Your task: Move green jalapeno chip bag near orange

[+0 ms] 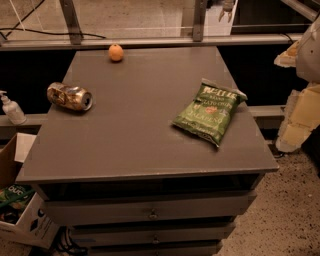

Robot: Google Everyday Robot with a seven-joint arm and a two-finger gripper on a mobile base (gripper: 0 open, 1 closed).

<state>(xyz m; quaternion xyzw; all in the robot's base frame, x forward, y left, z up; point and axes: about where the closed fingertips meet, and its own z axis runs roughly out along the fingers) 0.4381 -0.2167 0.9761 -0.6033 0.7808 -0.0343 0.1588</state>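
Camera view: chip bag (210, 112) well apart from pincer (227, 11) (top edge).

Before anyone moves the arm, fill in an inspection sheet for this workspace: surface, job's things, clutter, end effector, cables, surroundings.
Surface: grey cabinet top, drawers below.
Job's things: green jalapeno chip bag lying flat near the right edge; orange at the far edge, well apart.
Clutter: crushed can on its side, left.
End effector: right of view, beside the cabinet, apart from the bag.
Cables: black cable on the floor behind.
Surroundings: pump bottle on left ledge; cardboard box on floor.
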